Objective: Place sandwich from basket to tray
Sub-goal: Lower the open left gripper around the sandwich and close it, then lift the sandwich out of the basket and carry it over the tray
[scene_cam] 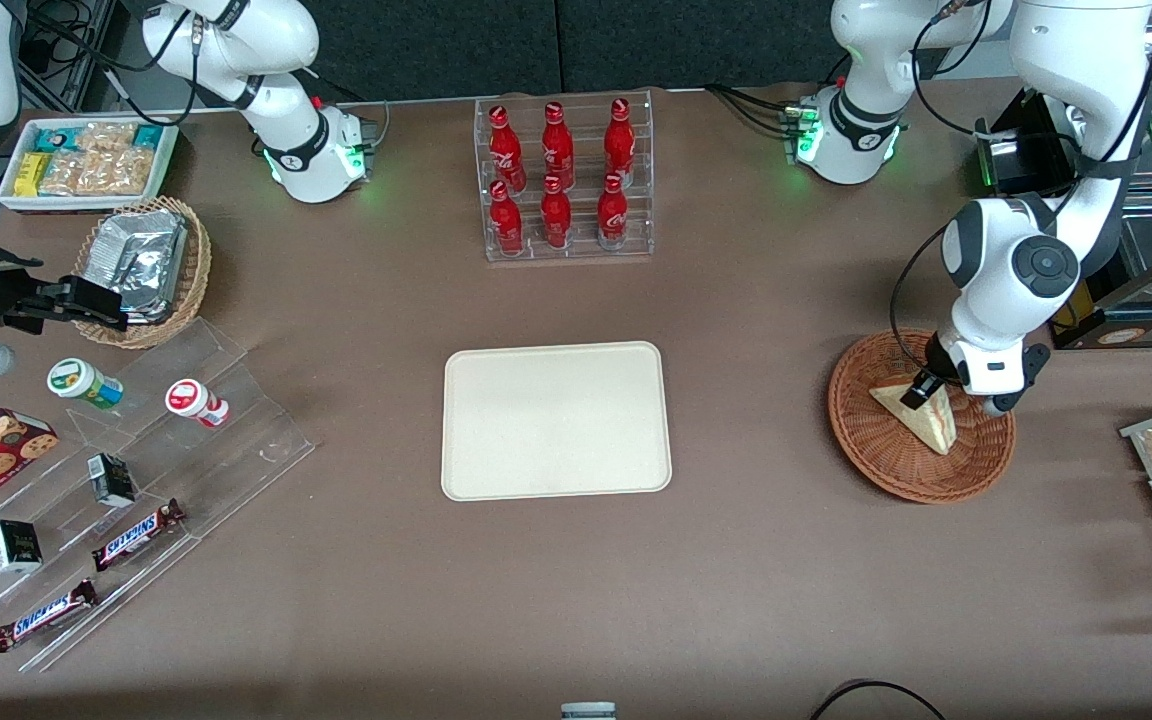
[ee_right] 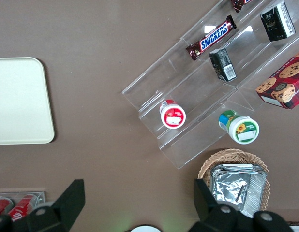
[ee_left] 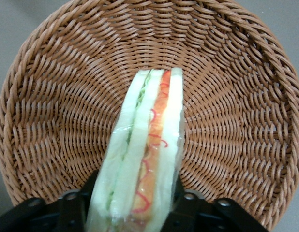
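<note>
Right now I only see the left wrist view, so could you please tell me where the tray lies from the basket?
Observer: The gripper, its fingers shut on the sandwich, is down in the basket. The tray lies toward the parked arm's end, with bare tablecloth between.
Operator: Is anything on the tray?
Observer: No, nothing lies on it.
Operator: Does anything stand close to it?
Observer: Only a bottle rack, farther from the front camera than the tray and apart from it.

Glossy white arm (scene_cam: 1011, 265), black cables, black hand (scene_cam: 921, 390).
</note>
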{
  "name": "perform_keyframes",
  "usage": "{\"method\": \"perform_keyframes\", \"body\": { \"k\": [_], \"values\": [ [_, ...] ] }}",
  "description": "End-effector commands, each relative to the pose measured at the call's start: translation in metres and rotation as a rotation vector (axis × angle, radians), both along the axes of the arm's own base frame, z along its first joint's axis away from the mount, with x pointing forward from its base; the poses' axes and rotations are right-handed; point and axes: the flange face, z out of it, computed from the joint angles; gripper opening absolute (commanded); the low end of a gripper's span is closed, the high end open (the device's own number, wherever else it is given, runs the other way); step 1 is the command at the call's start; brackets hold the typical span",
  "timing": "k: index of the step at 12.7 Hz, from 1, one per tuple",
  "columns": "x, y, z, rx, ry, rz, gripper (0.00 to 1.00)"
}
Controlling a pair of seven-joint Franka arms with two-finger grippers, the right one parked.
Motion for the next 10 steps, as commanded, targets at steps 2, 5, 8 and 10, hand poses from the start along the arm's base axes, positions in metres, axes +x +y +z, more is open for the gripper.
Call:
{"method": "perform_keyframes", "body": {
  "k": [2,5,8,10],
  "values": [
    [0.014,-0.004,0.009,0.007,-0.033,0.004,0.07],
    [0.02,-0.01,0.023,0.011,-0.029,-0.003,0.05],
    [0.03,-0.035,0.08,0.069,0.054,-0.08,0.05],
    [0.041,-0.063,0.121,0.095,0.121,-0.119,0.05]
  ]
}}
